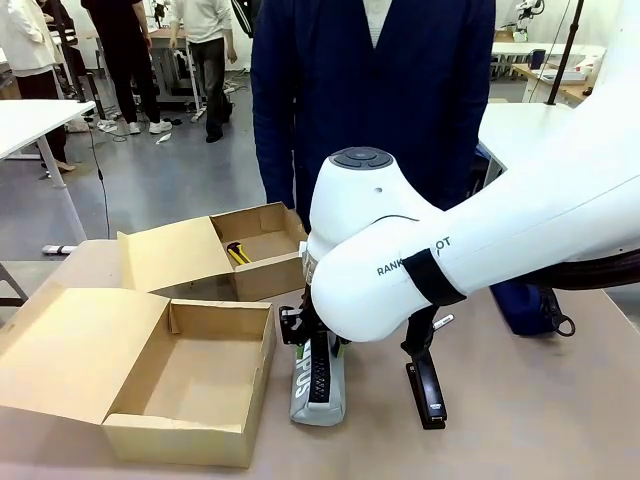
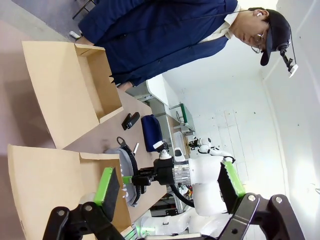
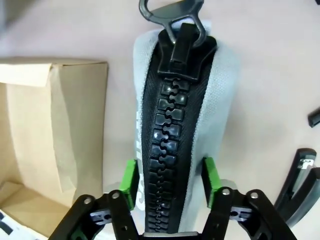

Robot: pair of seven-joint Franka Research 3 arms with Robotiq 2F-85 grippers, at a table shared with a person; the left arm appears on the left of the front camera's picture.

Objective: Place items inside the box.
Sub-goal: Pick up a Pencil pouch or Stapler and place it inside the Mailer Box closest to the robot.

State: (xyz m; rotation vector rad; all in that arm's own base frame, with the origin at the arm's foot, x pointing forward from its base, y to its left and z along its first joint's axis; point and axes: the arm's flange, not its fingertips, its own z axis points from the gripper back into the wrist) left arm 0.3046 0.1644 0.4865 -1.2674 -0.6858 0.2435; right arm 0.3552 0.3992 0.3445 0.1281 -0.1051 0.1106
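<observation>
Right wrist view: my right fingers (image 3: 170, 182) straddle the grey pencil case (image 3: 222, 100), which lies flat on the desk (image 3: 270, 60) outside both boxes. Its black zip (image 3: 167, 125) faces up, with the pull at the end away from me. A green pad (image 3: 131, 182) sits at each long side of the case, right against the fabric. I cannot tell whether they are pressing it.

Front view: my right arm (image 1: 480, 240) comes in from my right and drops over the case. The end of the case nearest the camera shows below my wrist, with the letters "PUS" readable. The nearer cardboard box (image 1: 255, 375) stands just beside the case on my left, apart from it, flaps open and nothing inside. A black stapler (image 1: 428, 385) lies on the desk near the case on my right, not touching it. Beyond the case, toward the person (image 1: 370, 100) in a dark blue jacket, a second cardboard box (image 1: 270, 275) stands open with a yellow utility knife (image 1: 238, 253) inside. A dark blue pouch (image 1: 520, 300) rests farther to my right of the case.

Left wrist view: my left fingers (image 2: 169, 182) are spread wide, well apart from the case, with nothing between the green pads.
</observation>
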